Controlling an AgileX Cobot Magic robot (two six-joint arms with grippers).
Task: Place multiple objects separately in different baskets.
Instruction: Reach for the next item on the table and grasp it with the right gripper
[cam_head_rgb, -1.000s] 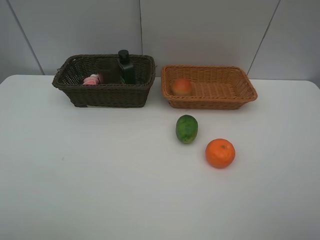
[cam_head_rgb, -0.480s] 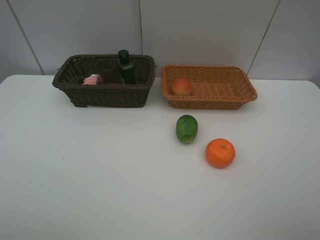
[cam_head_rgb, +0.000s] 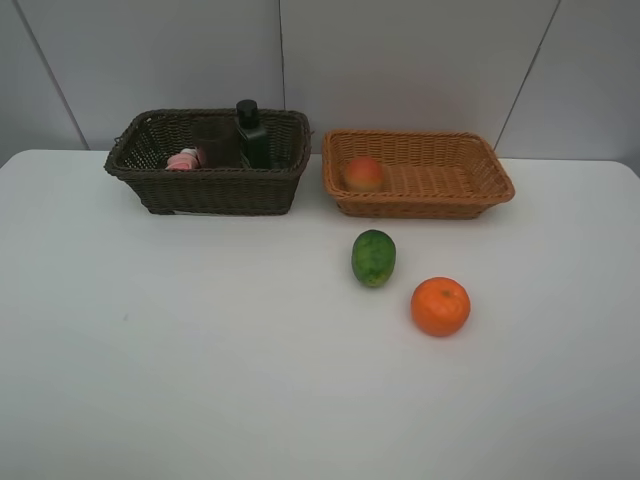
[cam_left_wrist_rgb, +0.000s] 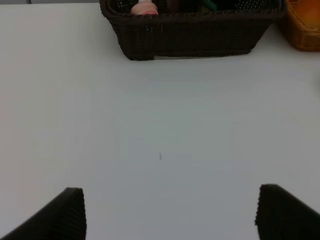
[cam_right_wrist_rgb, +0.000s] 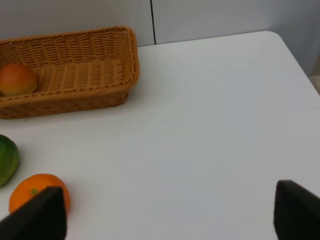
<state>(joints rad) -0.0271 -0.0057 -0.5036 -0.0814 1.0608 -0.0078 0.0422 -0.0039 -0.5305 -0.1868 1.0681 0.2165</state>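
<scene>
The dark brown basket (cam_head_rgb: 215, 190) at the back left holds a pink white-capped bottle (cam_head_rgb: 185, 159), a dim purplish cup (cam_head_rgb: 221, 143) and an upright black bottle (cam_head_rgb: 250, 132). To its right, the orange-tan basket (cam_head_rgb: 420, 205) holds a red-orange fruit (cam_head_rgb: 363, 173). On the table in front of it lie a green oval fruit (cam_head_rgb: 373, 257) and an orange (cam_head_rgb: 440, 306). Neither arm shows in the exterior view. My left gripper (cam_left_wrist_rgb: 172, 215) is open above bare table, well short of the dark basket (cam_left_wrist_rgb: 190, 40). My right gripper (cam_right_wrist_rgb: 167, 212) is open, with the orange (cam_right_wrist_rgb: 30, 192) beside one fingertip (cam_right_wrist_rgb: 40, 215).
The white table (cam_head_rgb: 200, 350) ends at a grey panelled wall just behind both baskets. Its right edge and rounded back corner (cam_right_wrist_rgb: 280, 40) show in the right wrist view. A corner of the tan basket (cam_left_wrist_rgb: 302, 25) sits close beside the dark one.
</scene>
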